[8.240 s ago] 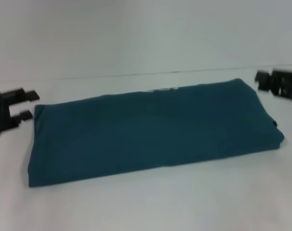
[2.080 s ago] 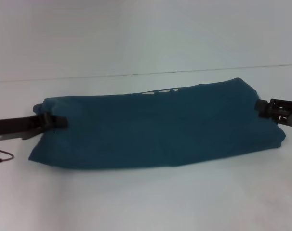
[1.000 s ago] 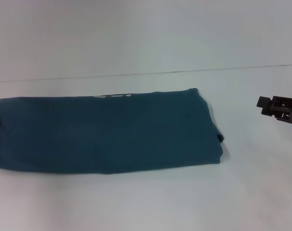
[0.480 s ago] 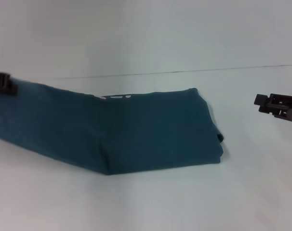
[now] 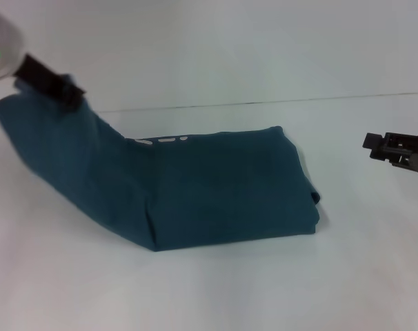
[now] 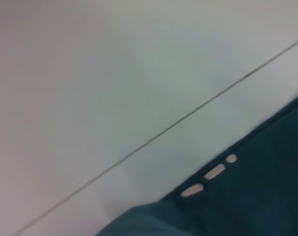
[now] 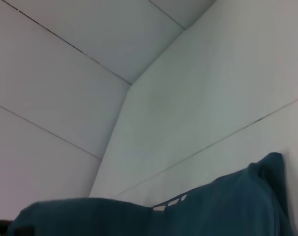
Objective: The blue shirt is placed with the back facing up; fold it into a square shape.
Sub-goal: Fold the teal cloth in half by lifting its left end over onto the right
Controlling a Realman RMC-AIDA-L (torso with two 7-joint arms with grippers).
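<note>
Two grippers and one garment make up your inventory, listed left to right with the shirt as the landmark.

Item 1, left gripper (image 5: 70,95): raised above the table (image 5: 216,289) at the shirt's left end, pinching the cloth at that end's top edge. The lifted fabric hangs from it in a slope down to the part lying flat. You see a green light on the arm just behind it.

Item 2, blue shirt (image 5: 223,189): already folded lengthwise into a long band, plain side up, lying near the middle of the table. Its right half rests flat; its left portion is held in the air. A few white marks of lettering (image 5: 166,139) peek out along the far edge, also visible in the left wrist view (image 6: 210,173). The right end shows a bulky fold at the near corner.

Item 3, right gripper (image 5: 376,146): well apart from the shirt's right end, touching no cloth, hovering well above the table. Whether its fingers are spread or pressed together, you cannot tell.

Progress, as a judgement: the narrowing folds look done, and the crosswise fold is under way. What remains for you is to carry the lifted left end over onto the flat right half, release it, and even the edges into a square.
</note>
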